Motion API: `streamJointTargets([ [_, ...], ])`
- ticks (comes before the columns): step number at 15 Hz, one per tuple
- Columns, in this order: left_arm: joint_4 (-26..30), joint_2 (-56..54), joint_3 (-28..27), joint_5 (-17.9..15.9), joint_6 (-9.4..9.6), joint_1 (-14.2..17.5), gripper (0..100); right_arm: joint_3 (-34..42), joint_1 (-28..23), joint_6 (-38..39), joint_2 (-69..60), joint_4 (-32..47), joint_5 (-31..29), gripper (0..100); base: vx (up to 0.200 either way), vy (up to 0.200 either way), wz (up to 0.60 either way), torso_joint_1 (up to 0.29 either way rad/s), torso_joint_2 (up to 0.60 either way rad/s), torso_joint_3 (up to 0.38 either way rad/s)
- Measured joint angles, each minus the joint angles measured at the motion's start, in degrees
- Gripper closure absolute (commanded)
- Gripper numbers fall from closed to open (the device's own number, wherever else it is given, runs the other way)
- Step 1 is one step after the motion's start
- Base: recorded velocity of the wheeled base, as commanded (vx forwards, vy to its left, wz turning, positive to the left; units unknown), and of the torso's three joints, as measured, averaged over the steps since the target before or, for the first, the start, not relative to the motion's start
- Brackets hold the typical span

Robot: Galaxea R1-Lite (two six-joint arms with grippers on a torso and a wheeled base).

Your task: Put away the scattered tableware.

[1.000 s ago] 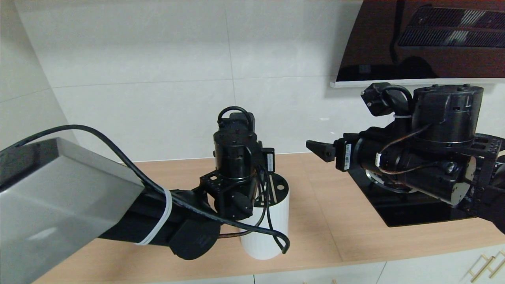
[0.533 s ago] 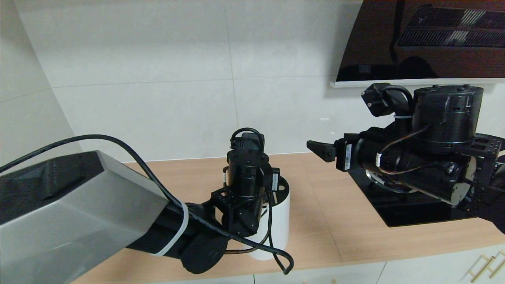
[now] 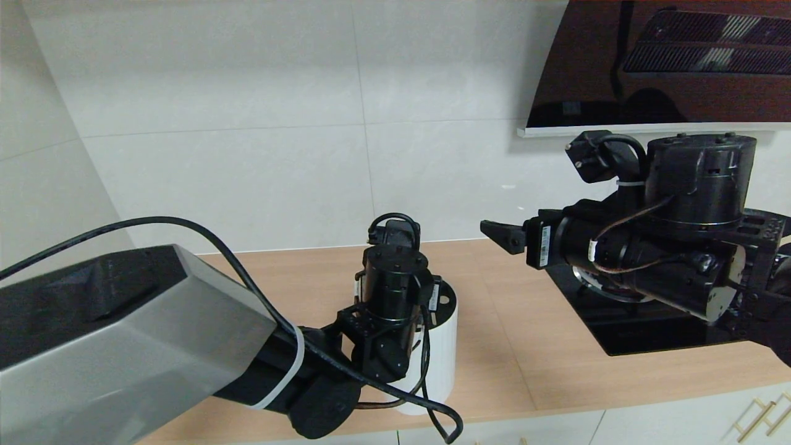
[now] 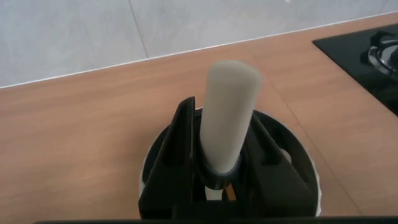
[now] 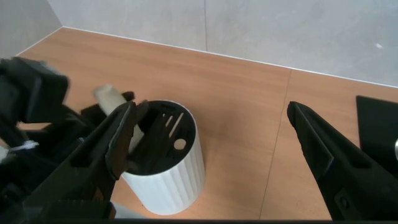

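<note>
Left gripper (image 4: 225, 163) is recorded opening around a cream-handled utensil (image 4: 229, 106), which is kept upright directly over the black slotted top of the white utensil holder (image 5: 171, 180). The utensil's working end is hidden by the jaws, so its kind, and whether it sits in a slot, cannot be told. The holder is placed near the front edge of the wooden countertop (image 3: 507, 346), with bare counter behind it up to the tiled wall (image 3: 247, 154) and sideways to the black cooktop (image 3: 642, 337); its left side is covered by the left arm in the head view. Right gripper (image 5: 217, 107) is noted spread wide, raised above the counter between holder and cooktop, touching neither.
</note>
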Motion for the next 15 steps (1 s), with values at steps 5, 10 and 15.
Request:
streamJointTargets([
  [5,0.0,-0.4,-0.2,0.0,0.0,0.1,0,0.0,0.0,0.0,0.0,0.0,0.0,0,0.0,0.0,0.0,0.0,0.0,0.0],
  [10,-0.4,-2.7,0.2,-0.1,-0.13,0.6,0,0.0,0.0,0.0,-0.1,-0.2,0.0,0,0.0,0.0,0.0,0.0,0.0,0.0],
  [15,-0.5,-17.1,5.8,-6.9,-0.2,3.1,0,-0.2,0.0,0.1,-1.4,-0.3,-0.1,0,0.0,0.0,0.0,0.0,0.0,0.0],
])
